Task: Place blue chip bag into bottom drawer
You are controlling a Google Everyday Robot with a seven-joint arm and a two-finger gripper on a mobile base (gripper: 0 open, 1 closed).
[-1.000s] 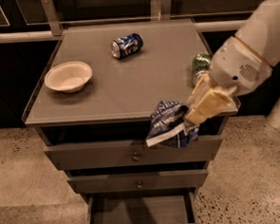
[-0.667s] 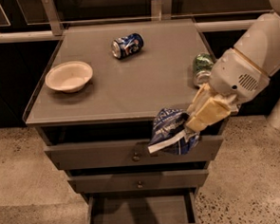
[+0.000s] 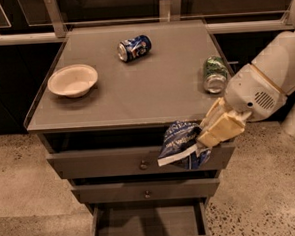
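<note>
The blue chip bag point(image 3: 181, 144) is a crinkly dark-blue foil bag with white edges. It hangs in the air in front of the top drawer's face, right of centre. My gripper point(image 3: 205, 139) is shut on the bag's right side, its tan fingers point(image 3: 219, 127) reaching down-left from the white arm. The bottom drawer point(image 3: 149, 225) is pulled open at the foot of the cabinet, a shallow box with a flat grey floor, below and left of the bag.
On the cabinet top point(image 3: 150, 84) sit a white bowl point(image 3: 73, 80) at left, a blue soda can point(image 3: 134, 47) lying at the back and a green can point(image 3: 215, 74) at right. Two knobbed drawers point(image 3: 143, 164) are shut. Speckled floor surrounds the cabinet.
The gripper and the bag have moved slightly down in front of the top drawer. Everything else is still.
</note>
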